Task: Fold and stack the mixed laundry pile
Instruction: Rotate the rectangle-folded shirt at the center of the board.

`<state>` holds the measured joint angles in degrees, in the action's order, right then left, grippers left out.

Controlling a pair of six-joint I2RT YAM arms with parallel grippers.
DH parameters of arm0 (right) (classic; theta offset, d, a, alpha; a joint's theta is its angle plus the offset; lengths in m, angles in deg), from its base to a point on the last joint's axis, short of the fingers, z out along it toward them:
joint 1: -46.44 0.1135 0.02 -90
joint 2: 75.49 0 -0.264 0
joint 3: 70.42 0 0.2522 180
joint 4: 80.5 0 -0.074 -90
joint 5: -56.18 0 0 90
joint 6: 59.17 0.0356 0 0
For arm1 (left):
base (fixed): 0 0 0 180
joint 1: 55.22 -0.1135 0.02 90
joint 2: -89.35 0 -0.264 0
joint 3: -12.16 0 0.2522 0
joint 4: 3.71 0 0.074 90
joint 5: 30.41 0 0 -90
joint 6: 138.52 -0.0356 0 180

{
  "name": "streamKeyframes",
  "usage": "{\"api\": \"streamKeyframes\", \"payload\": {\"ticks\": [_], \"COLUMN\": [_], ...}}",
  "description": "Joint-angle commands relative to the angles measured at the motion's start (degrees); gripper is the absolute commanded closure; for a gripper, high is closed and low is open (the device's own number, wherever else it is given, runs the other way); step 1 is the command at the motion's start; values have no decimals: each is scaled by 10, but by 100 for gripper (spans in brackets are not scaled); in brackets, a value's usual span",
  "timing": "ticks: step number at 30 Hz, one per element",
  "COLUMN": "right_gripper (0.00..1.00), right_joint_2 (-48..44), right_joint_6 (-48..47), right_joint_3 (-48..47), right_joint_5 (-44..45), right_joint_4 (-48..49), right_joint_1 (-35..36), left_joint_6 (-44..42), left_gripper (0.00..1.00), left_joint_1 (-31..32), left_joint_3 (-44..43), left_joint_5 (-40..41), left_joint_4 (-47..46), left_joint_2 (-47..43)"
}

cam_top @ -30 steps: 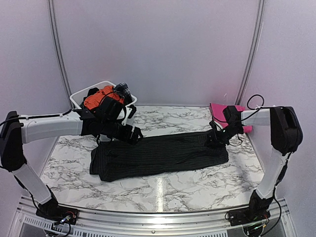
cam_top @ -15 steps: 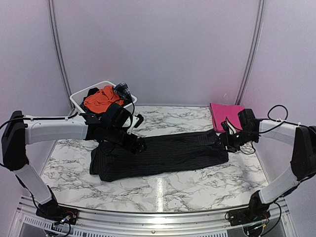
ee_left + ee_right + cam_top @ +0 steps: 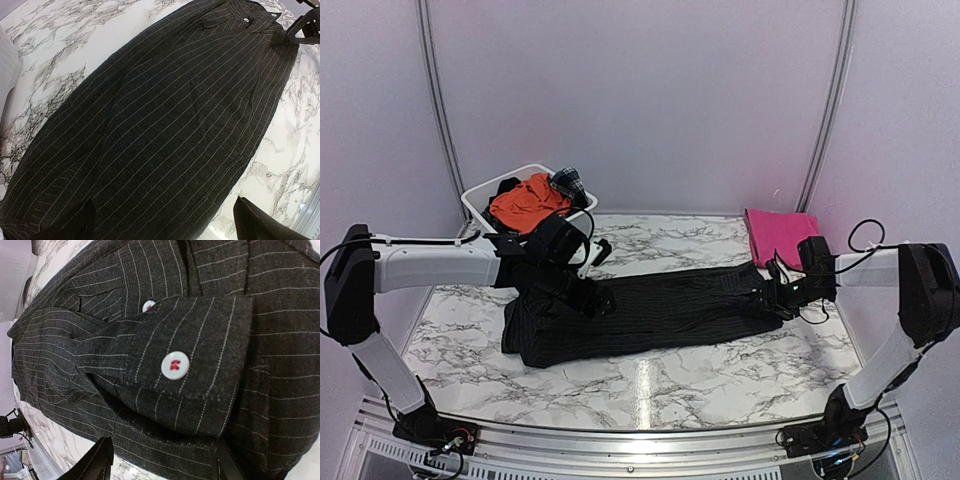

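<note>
Right arm: a second ago we see its elbow raised high and its wrist across the pink cloth (image 3: 778, 235). Now the arm lies low and out to the right, with the right gripper (image 3: 782, 297) at the right end of the pinstriped shirt (image 3: 660, 310).
Right jaws: released and wider than before. In the wrist view its fingers (image 3: 100, 460) stand apart on either side of a folded cuff (image 3: 200, 355) with a white button (image 3: 175, 365), and we see them pinching nothing.
Left arm: the left gripper (image 3: 597, 300) has slid from the shirt's far edge to a spot over its left half.
Left jaws: released, spread as wide as before, above the striped cloth with nothing between them.
Shirt: we find it flat and long across the middle of the table, in much the same place.
Pink cloth: folded flat at the far right, just beyond the shirt's right end, now mostly uncovered.
Rest of the pile: the orange garment (image 3: 525, 200) and the plaid piece (image 3: 568, 183) are heaped in the white tub (image 3: 470, 200) at the far left, unchanged.
Surface: a white marble table (image 3: 650, 385) with grey veins and a metal rail (image 3: 620, 435) along its near edge.
Room: plain pale walls (image 3: 640, 100), with two metal strips (image 3: 435, 100) rising up them.
</note>
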<state>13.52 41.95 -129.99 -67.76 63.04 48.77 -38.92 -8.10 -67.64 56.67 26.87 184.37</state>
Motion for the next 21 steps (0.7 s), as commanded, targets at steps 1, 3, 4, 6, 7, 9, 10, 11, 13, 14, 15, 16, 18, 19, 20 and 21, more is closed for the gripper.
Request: {"api": "streamKeyframes", "payload": {"ticks": [1, 3, 4, 6, 7, 9, 10, 11, 13, 14, 15, 16, 18, 19, 20, 21], "right_gripper": [42, 45, 46, 50, 53, 58, 61, 65, 68, 69, 70, 70, 70, 72, 74, 76], "right_joint_2": [24, 34, 37, 43, 45, 40, 35, 28, 16, 8, -2, -13, -36, -46, -54, -59], "right_joint_6": [10, 11, 12, 17, 21, 41, 54, 68, 93, 105, 113, 118, 129, 133, 134, 132], "right_joint_3": [-27, -40, -46, -57, -62, -67, -67, -65, -65, -62, -60, -60, -57, -54, -51, -49], "right_joint_5": [-32, -43, -52, -73, -80, -108, -121, -136, -160, -173, -184, -186, -189, -192, -193, -190], "right_joint_4": [35, 24, 18, 5, -6, -16, -19, -22, -36, -42, -47, -62, -76, -83, -89, -96], "right_joint_1": [-5, -5, -5, -6, -5, -5, -5, -5, -5, -5, -5, -6, -13, -17, -40, -57], "left_joint_6": [-2, 0, 0, -2, -4, -5, -6, -7, -8, -7, -7, -7, -6, -6, -5, -5], "left_gripper": [1, 1, 1, 1, 1, 1, 1, 1, 1, 1, 1, 1, 1, 1, 1, 1], "left_joint_1": [2, 2, 2, 2, 2, 2, 2, 2, 2, 2, 2, 2, 2, 2, 2, 2], "left_joint_3": [14, 18, 20, 24, 25, 27, 28, 29, 30, 31, 32, 33, 36, 39, 41, 43], "left_joint_5": [7, 9, 10, 14, 16, 20, 20, 20, 20, 21, 22, 23, 25, 25, 26, 26], "left_joint_4": [11, 10, 9, 7, 7, 6, 6, 6, 6, 6, 7, 6, 6, 7, 6, 6], "left_joint_2": [13, 15, 15, 13, 12, 11, 10, 10, 11, 11, 10, 9, 6, 4, 1, 0]}}
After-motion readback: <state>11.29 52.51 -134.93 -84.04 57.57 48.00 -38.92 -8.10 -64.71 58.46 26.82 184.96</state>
